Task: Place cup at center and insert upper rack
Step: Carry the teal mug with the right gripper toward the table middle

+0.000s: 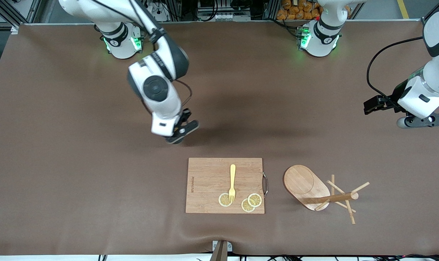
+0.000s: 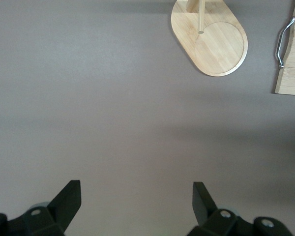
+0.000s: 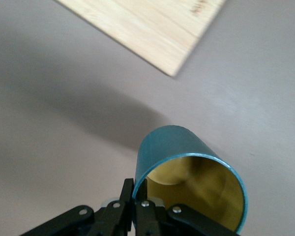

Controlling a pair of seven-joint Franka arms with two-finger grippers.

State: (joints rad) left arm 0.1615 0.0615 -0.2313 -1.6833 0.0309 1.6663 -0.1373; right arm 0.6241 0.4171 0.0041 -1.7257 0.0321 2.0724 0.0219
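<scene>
Cup (image 3: 189, 172) rim is clamped in right tool (image 3: 133, 196); lower it level at 12 o'clock of board (image 1: 225, 185), while left tool (image 2: 135, 206) waits, jaws apart.

A yellow fork (image 1: 232, 182) and lemon slices (image 1: 251, 202) lie on the cutting board (image 1: 208, 185).

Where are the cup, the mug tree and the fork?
cup (image 3: 169, 147): right wrist view, teal outer wall.
mug tree (image 1: 303, 183): front view, oval base.
fork (image 1: 232, 181): front view, yellow handle.
</scene>
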